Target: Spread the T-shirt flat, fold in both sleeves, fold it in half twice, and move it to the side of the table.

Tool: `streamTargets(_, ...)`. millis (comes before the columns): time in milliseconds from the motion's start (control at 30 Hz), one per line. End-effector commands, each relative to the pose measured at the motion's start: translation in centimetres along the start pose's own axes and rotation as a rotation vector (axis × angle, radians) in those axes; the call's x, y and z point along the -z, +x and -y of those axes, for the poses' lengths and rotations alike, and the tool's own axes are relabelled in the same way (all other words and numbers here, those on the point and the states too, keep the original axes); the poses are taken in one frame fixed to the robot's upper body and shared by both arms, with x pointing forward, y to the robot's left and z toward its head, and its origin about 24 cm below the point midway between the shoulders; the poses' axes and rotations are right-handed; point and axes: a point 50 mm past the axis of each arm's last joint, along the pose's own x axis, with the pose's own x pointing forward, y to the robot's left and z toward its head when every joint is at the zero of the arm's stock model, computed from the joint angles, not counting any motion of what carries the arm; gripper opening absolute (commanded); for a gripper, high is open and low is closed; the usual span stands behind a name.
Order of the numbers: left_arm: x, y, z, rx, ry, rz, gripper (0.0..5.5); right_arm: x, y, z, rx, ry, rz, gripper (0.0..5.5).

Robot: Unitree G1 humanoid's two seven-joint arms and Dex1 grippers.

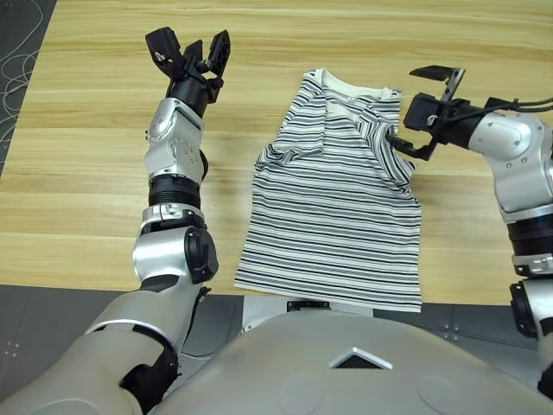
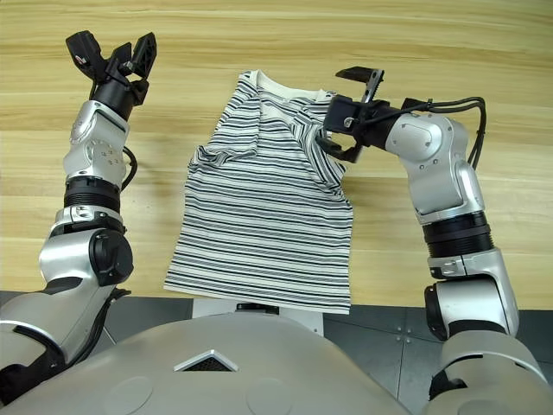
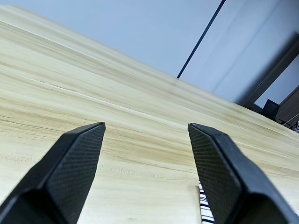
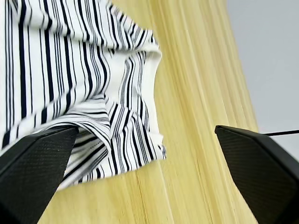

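At the T-shirt's (image 1: pixel 333 207) right shoulder, the right gripper (image 1: pixel 413 104) is seen with its jaws spread wide and nothing clamped. Its lower finger is set against the folded-in sleeve (image 1: pixel 384 143), though contact with the cloth cannot be settled from the head views. Well off the T-shirt's left side, level with the collar (image 1: pixel 350 86), the left gripper (image 1: pixel 192 39) is raised above the table (image 1: pixel 86 130), jaws likewise wide and empty. The T-shirt is laid mid-table, hem toward the robot, both sleeves turned inward over the chest. Black cross-hatched finger pads (image 3: pixel 79 163) are shown by the wrist views, along with a pale wall (image 3: pixel 140 28) beyond the T-shirt's collar end. Thin black and white stripes, a cream collar band and light wood grain are made out, and wrinkles are gathered at both shoulders.
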Motion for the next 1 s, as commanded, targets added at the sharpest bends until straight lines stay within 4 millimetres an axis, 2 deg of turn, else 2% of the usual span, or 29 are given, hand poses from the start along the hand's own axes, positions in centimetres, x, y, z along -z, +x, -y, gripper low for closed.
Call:
streamTargets(33, 0.1, 0.2, 0.1, 0.001, 0.013, -0.016, 3.32, -0.1, 0.9, -0.4, -0.018, 0.001, -0.006, 5.47)
streamTargets(167, 0.1, 0.2, 0.0, -0.007, 0.01, -0.018, 3.32, -0.9, 0.7, 0.3, 0.001, 0.002, 0.026, 5.47)
streamTargets(400, 0.7, 0.2, -0.1, -0.021, 0.003, -0.035, 3.32, -1.8, 2.3, -0.7, -0.017, 0.037, 0.079, 5.47)
streamTargets(600, 1.0, 0.3, -0.1, -0.022, -0.001, -0.046, 3.32, -3.0, 2.6, -0.6, -0.014, 0.034, 0.124, 5.47)
streamTargets(1000, 1.3, 0.5, 0.0, -0.025, -0.008, -0.061, 3.32, -3.6, 5.7, -3.4, -0.076, 0.117, 0.163, 5.47)
